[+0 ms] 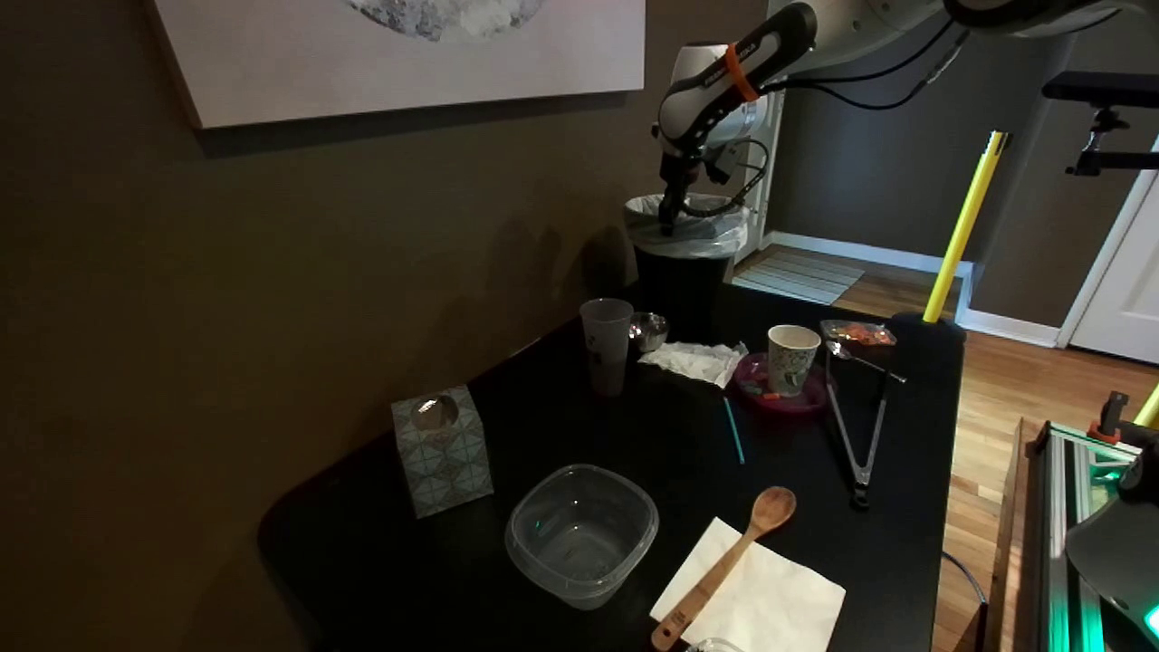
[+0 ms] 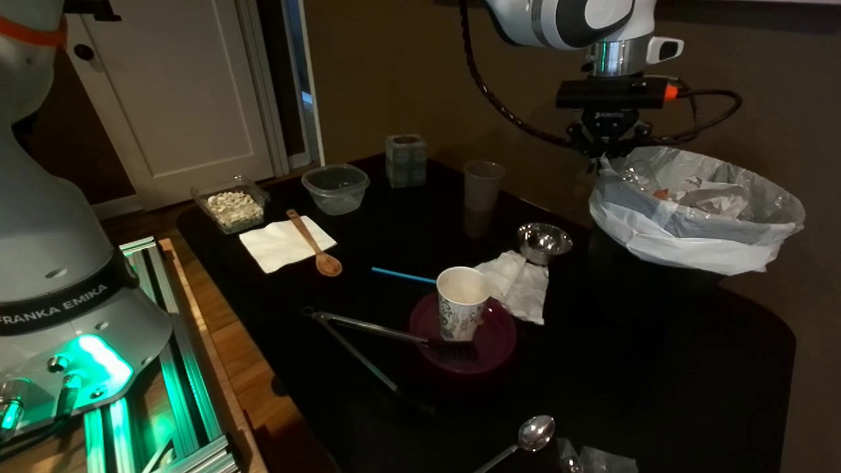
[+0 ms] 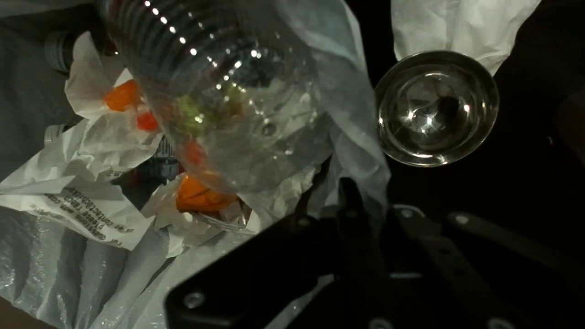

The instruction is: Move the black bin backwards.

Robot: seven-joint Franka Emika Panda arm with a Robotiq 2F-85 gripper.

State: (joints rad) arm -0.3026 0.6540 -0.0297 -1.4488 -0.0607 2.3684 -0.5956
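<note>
The black bin (image 1: 681, 282) stands upright at the table's far end by the wall in an exterior view. Its whitish liner hangs over the rim in both exterior views (image 2: 690, 240). In the wrist view, the liner (image 3: 354, 114) runs down between my fingers. My gripper (image 3: 372, 198) is at the bin's near rim, with its fingers closed around rim and liner; the right fingertip is lost in the dark. The gripper also shows at the rim in both exterior views (image 1: 668, 222) (image 2: 596, 163). Trash, including a clear plastic container (image 3: 247, 105), lies inside the bin.
A metal bowl (image 2: 544, 243), a crumpled napkin (image 2: 519, 282) and a tall translucent cup (image 2: 483, 197) stand close to the bin. A paper cup (image 2: 462, 302) on a purple plate (image 2: 502, 335), tongs (image 2: 374, 328) and a clear bowl (image 2: 336, 190) are farther off. The wall borders the table.
</note>
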